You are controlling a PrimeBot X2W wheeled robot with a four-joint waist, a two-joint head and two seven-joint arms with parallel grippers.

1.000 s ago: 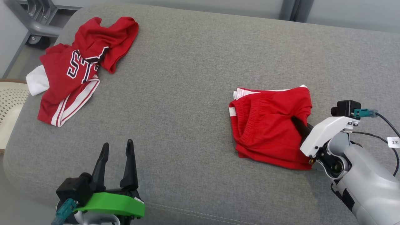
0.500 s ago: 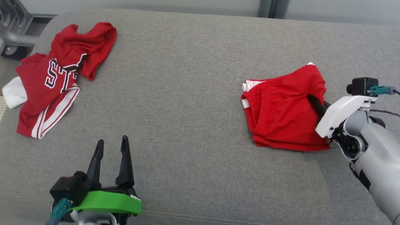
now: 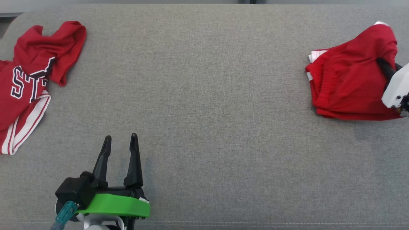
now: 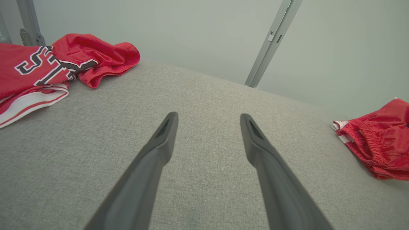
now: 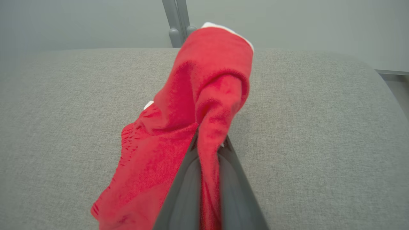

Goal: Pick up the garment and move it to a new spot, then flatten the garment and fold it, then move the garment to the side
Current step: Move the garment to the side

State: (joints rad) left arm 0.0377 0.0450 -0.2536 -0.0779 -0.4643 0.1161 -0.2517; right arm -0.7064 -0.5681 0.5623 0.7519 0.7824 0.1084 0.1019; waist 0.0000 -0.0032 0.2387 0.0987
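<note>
Fingers of the right gripper [image 5: 209,140] are pinched tight on a fold of the shorts [image 3: 345,86], and that fold rises above the rest. The shorts, red and folded, lie at the right edge of the cushion [image 3: 204,95], toward its far corner. Near the front edge, left of middle, the left gripper [image 3: 119,140] has its fingers parted and holds nothing. At the far left corner lies a crumpled red jersey [image 3: 28,80] with white trim and lettering, well apart from the shorts
</note>
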